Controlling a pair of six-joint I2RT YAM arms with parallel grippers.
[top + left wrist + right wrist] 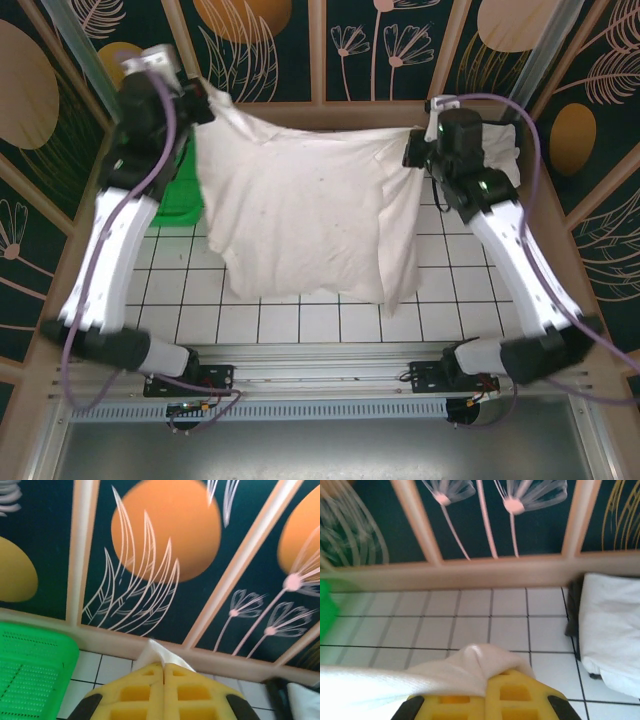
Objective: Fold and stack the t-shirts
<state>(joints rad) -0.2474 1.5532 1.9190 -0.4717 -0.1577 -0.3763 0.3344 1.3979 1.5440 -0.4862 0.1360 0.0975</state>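
- Got the left claw (163,667) clamped fully shut on one top corner of the t-shirt (300,215), right above the green basket (180,195), with only a small tuft poking past the tips.
- Same deal with the right claw (485,680): shut tight on the other corner, far across from the basket.
- Strung out wide between the two over the tiled surface (300,320); can't tell from above whether the hem touches down.
- Biggest worry: losing that skimpy left bite if stretched any tighter, dropping that half onto the basket.
- Could also snag the basket rim or tuck the hem under on the way down, hence a crooked fold.
- Might bump the folded white cloth (612,630) on the side away from the basket.
- No brand, label or readable writing anywhere, just painted plants on the walls.
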